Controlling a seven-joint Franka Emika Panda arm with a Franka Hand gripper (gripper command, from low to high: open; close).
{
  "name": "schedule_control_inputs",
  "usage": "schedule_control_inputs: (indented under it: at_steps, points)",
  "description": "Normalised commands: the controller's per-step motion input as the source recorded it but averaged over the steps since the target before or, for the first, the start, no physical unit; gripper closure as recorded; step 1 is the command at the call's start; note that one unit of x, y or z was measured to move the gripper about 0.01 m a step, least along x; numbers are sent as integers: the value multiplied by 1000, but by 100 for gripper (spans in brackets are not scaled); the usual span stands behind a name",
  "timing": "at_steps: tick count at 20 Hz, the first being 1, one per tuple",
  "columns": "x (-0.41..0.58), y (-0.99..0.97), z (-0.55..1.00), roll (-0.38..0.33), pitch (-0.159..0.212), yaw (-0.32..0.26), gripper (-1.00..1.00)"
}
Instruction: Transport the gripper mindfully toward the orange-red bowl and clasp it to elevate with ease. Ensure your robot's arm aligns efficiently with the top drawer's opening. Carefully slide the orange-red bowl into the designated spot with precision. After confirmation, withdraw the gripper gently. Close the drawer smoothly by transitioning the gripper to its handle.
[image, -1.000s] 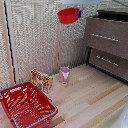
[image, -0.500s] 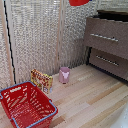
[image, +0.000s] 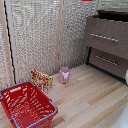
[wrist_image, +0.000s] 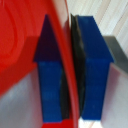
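Wrist view shows the orange-red bowl (wrist_image: 25, 45) caught by its thin rim between the two blue fingers (wrist_image: 92, 65) of the gripper (wrist_image: 67, 70), which is clamped shut on that edge with the bowl's body hanging off to one side. From the exterior view only a sliver of the bowl (image: 88, 0) shows at the very top edge of the picture, high above the floor and near the dresser; the gripper itself is out of that picture.

A pinch on a rim that narrow looks easy to lose, I'd say: a quick swing could let the bowl pivot or slip out and drop a long way. The top drawer (image: 106, 34) with its handle (image: 104, 37) sits below and toward the exterior view's right; I cannot tell how far it stands open, so a low approach could knock the bowl against the dresser's top edge. The red basket (image: 26, 104), pink cup (image: 64, 74) and small box (image: 41, 80) on the floor are close together.
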Motion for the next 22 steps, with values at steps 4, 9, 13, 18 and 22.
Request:
schedule_control_inputs:
  at_steps: [4, 9, 13, 18, 22]
  points:
    - [0, -854, 145, 52, -3, -92, 100]
    - [0, -849, 145, 44, -2, -98, 100]
    - [0, -776, 97, 29, 7, -133, 100]
    - [1, -799, 62, 41, 17, -111, 100]
    - [11, -367, 1, 29, 10, -21, -100]
